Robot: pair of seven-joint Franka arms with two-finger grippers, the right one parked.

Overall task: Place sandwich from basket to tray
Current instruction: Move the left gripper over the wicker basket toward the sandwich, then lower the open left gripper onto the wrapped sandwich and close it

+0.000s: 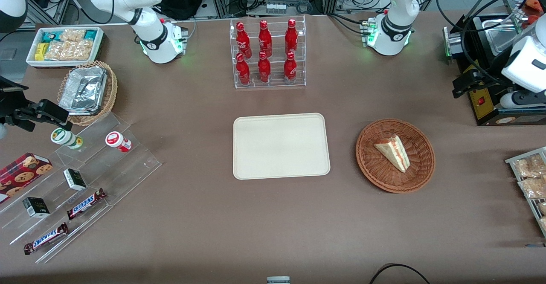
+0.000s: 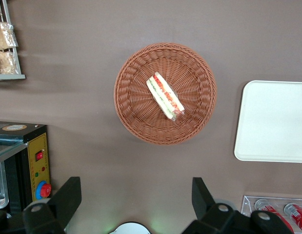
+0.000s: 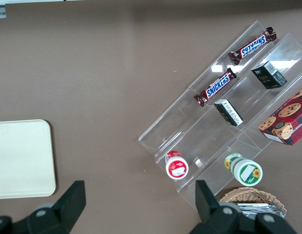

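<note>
The sandwich [image 1: 393, 152] lies in the basket [image 1: 420, 171], long axis from eleven to five o'clock, tray [image 1: 281, 146] beside it, bottle rack [image 1: 268, 53] farther off, open hand [image 2: 136, 195] above.

I count one sandwich [image 1: 393, 152], one reddish basket [image 1: 395, 155], one cream tray [image 1: 281, 146], my one working gripper [image 2: 136, 202] high above the basket with fingers spread, six red bottles [image 1: 265, 52], two Snickers bars [image 1: 66, 221], two small jars [image 1: 91, 140], one tan foil-tray basket [image 1: 88, 92]
</note>
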